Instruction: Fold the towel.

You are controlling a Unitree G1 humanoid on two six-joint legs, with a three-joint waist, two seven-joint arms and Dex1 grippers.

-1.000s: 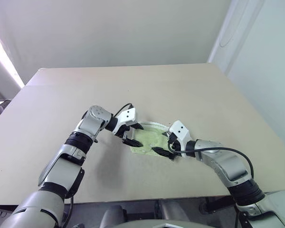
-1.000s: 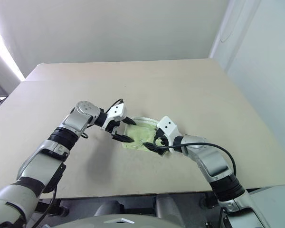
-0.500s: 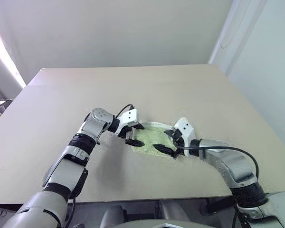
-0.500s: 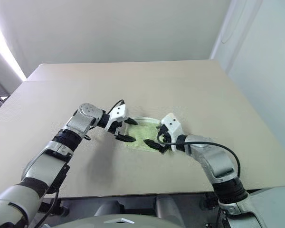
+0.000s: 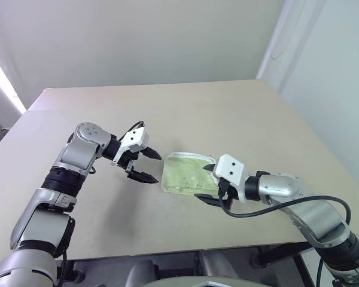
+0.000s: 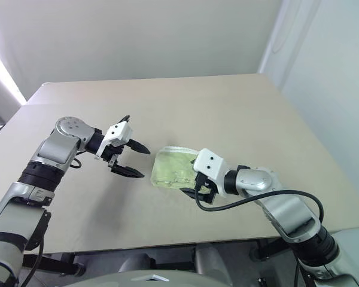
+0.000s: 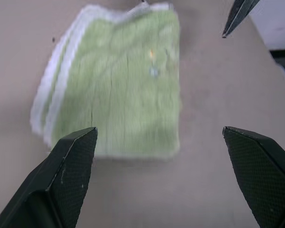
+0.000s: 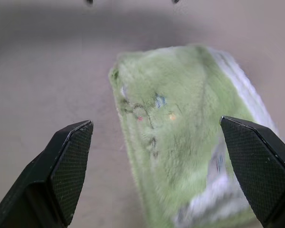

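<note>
The towel is a light green terry cloth with white edging, lying folded into a small thick packet on the beige table. A small printed emblem shows on its top face. My left gripper hovers open just left of the towel, apart from it, with nothing between its fingers. My right gripper hangs open over the towel's near right corner, also holding nothing. In the left wrist view the towel lies beyond the spread fingers, stacked white edges along one side.
The table reaches back to a plain wall and ends close in front of me. Bare tabletop surrounds the towel on all sides. A pale wall or door stands beyond the table's right edge.
Both grippers, low at the towel a second ago, have lifted off it. The left one has drawn away to the left, the right one back towards me. The towel stays folded.
</note>
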